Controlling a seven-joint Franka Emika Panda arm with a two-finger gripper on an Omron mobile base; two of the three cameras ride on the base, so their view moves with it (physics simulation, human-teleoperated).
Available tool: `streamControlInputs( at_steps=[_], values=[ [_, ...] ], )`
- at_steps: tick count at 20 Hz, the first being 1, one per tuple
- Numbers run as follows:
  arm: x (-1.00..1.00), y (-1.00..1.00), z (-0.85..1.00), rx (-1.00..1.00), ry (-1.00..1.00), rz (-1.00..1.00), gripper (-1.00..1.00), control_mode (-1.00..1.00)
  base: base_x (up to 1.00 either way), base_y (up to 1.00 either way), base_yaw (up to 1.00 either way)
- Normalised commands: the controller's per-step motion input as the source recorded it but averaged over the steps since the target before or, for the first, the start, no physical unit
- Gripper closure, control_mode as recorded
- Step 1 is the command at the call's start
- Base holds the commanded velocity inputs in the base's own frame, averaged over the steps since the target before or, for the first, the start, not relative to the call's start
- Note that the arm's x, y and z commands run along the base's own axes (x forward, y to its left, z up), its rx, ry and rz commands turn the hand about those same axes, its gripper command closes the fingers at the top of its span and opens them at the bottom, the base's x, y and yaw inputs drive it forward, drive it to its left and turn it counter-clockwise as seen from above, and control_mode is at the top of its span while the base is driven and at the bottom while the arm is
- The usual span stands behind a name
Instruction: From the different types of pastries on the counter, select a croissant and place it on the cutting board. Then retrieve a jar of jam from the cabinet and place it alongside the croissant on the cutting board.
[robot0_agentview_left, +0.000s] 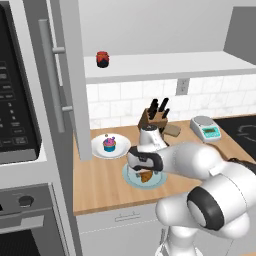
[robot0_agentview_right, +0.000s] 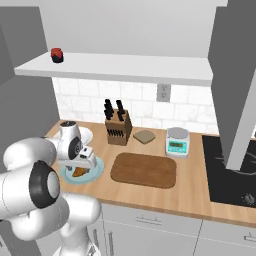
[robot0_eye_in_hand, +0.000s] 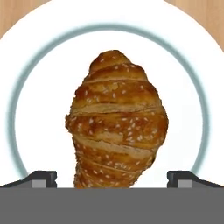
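A golden-brown croissant (robot0_eye_in_hand: 116, 122) lies on a round light blue plate (robot0_eye_in_hand: 26, 65) on the wooden counter (robot0_agentview_left: 100, 185). My gripper (robot0_eye_in_hand: 112, 179) hangs open just above it, one fingertip (robot0_eye_in_hand: 41, 177) on either side of the pastry's near end, and nothing is held. The hand (robot0_agentview_left: 145, 161) covers part of the croissant (robot0_agentview_left: 146, 176) in the left base view. The dark cutting board (robot0_agentview_right: 144, 170) lies bare to the right of the plate (robot0_agentview_right: 97, 167). The jar of jam (robot0_agentview_left: 103, 58) stands on the cabinet shelf (robot0_agentview_left: 165, 65). The cupcake (robot0_agentview_left: 109, 144) sits on a white plate (robot0_agentview_left: 97, 150).
A knife block (robot0_agentview_right: 118, 129), a small tan pad (robot0_agentview_right: 144, 136) and a kitchen scale (robot0_agentview_right: 177, 141) stand along the back wall. A black cooktop (robot0_agentview_right: 230, 170) is on the right. The open cabinet door (robot0_agentview_left: 65, 75) and a microwave (robot0_agentview_left: 15, 115) are to the left.
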Motion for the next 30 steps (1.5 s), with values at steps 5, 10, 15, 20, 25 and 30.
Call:
streamControlInputs(
  at_steps=[5,10,15,20,25,30],
  values=[
    [0.08,0.0,-0.25,0.0,0.07,0.0,-1.0,-1.0,0.0,0.0,0.0],
    [0.04,0.0,-0.22,0.0,0.05,0.0,-1.0,-1.0,0.0,0.0,0.0],
    [0.0,0.0,0.0,0.0,0.0,0.0,1.0,-1.0,0.0,0.0,0.0],
    [0.0,0.0,0.0,0.0,0.0,0.0,1.0,-1.0,0.0,0.0,0.0],
    [0.0,-0.01,0.27,0.0,-0.02,0.0,1.0,-1.0,0.0,0.0,0.0],
    [0.0,-0.19,0.23,0.0,0.0,0.0,1.0,-1.0,0.0,0.0,0.0]
  ],
)
